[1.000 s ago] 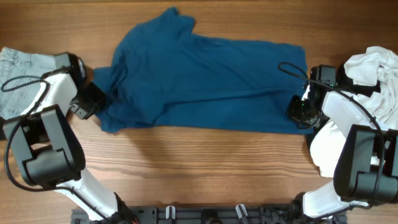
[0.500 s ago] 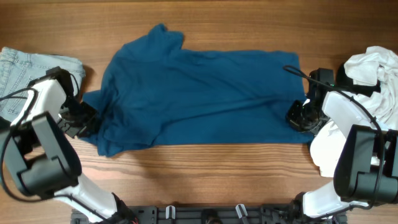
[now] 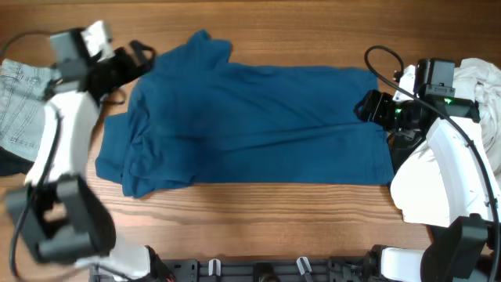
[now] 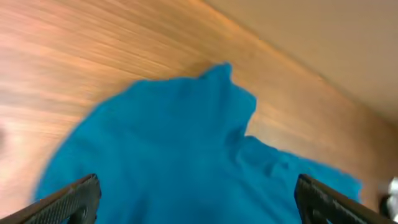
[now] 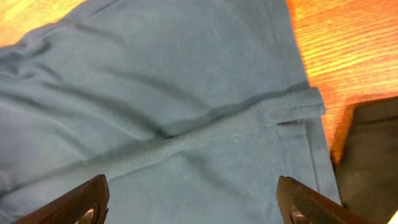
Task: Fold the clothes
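Note:
A blue shirt [image 3: 250, 117] lies spread flat across the middle of the wooden table, its collar end toward the far left. My left gripper [image 3: 141, 55] hovers open above the shirt's far left corner. In the left wrist view the left gripper [image 4: 199, 205] has its jaws wide apart over the blue shirt [image 4: 186, 155], with nothing between them. My right gripper [image 3: 364, 106] stands open over the shirt's right hem. The right wrist view shows the right gripper [image 5: 196, 208] spread wide above the shirt's fabric [image 5: 186, 112], holding nothing.
Folded light jeans [image 3: 23, 98] lie at the left edge of the table. A pile of white clothes [image 3: 479, 82] sits at the right edge behind my right arm. Bare wood runs along the front of the table [image 3: 250, 227].
Both grippers opened and let go of the shirt. The left arm lifted and swung to the far left corner; the right arm rose and moved back. The shirt now lies flatter.

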`<state>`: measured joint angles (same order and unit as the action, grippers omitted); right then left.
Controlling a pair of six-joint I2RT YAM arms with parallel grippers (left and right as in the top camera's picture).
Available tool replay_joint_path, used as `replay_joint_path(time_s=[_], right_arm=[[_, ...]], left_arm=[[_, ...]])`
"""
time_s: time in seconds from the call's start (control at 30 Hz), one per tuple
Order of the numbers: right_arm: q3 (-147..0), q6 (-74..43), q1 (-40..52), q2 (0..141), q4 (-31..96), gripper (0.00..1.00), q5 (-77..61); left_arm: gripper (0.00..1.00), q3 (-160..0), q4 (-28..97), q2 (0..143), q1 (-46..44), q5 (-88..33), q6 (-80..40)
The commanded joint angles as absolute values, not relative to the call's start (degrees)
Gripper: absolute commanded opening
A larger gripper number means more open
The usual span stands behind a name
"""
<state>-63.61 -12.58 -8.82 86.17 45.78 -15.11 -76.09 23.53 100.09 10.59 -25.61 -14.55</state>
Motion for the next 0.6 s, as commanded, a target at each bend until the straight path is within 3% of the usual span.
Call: replay_joint_path(time_s=[0.0, 0.17, 0.3, 0.37, 0.43, 0.57], right_arm=[[-63.86, -11.57, -8.95, 86.26, 46.37, 0.87, -16.62], [-63.83, -11.57, -8.95, 86.26, 47.44, 0.87, -16.62], [-63.83, -11.66, -8.95, 86.26, 47.18, 0.87, -16.62], [-63.83, -11.99, -8.95, 86.26, 46.76, 0.87, -16.62], [-63.83, -12.03, -8.95, 86.28, 46.76, 0.86, -16.62], [-63.75, -12.23, -8.95, 86.30, 46.48, 0.81, -16.62]], left_arm=[[1.00, -87.64, 24.67, 112.18, 4.51, -20.29, -9.15], [1.00, -102.65, 24.80, 128.14, 0.23, -14.37, -6.22], [0.98, -102.85, 18.70, 133.95, -1.52, -13.13, -5.08], [0.92, -102.83, 16.95, 135.83, -2.35, -11.77, -4.67], [0.82, -102.83, 16.05, 136.68, -2.70, -10.83, -4.69], [0.38, -102.83, 15.97, 137.84, -2.76, -6.72, -4.69]])
